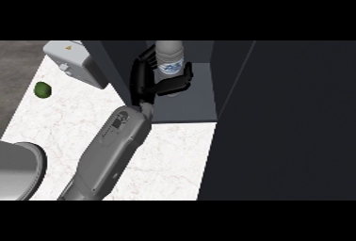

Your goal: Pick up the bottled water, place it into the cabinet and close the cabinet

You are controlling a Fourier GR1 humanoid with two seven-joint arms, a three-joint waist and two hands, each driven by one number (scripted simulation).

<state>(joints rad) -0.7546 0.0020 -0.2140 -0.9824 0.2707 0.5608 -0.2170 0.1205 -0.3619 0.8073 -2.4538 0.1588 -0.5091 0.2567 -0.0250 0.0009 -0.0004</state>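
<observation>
Item: clear plastic water bottle with blue-white label (pixel 170 56), upright inside the dark cabinet (pixel 191 106), long axis toward 12 o'clock. My black left hand (pixel 144 79) curls round it from 9 o'clock.

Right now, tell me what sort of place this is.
Probably a kitchen: a pale marbled counter, a dark cabinet standing open with bottled water held inside it, and a small green fruit lying on the counter.

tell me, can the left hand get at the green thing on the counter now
Probably not yet: the left hand is curled round the bottled water in the cabinet. The green thing itself lies unblocked on the counter.
</observation>
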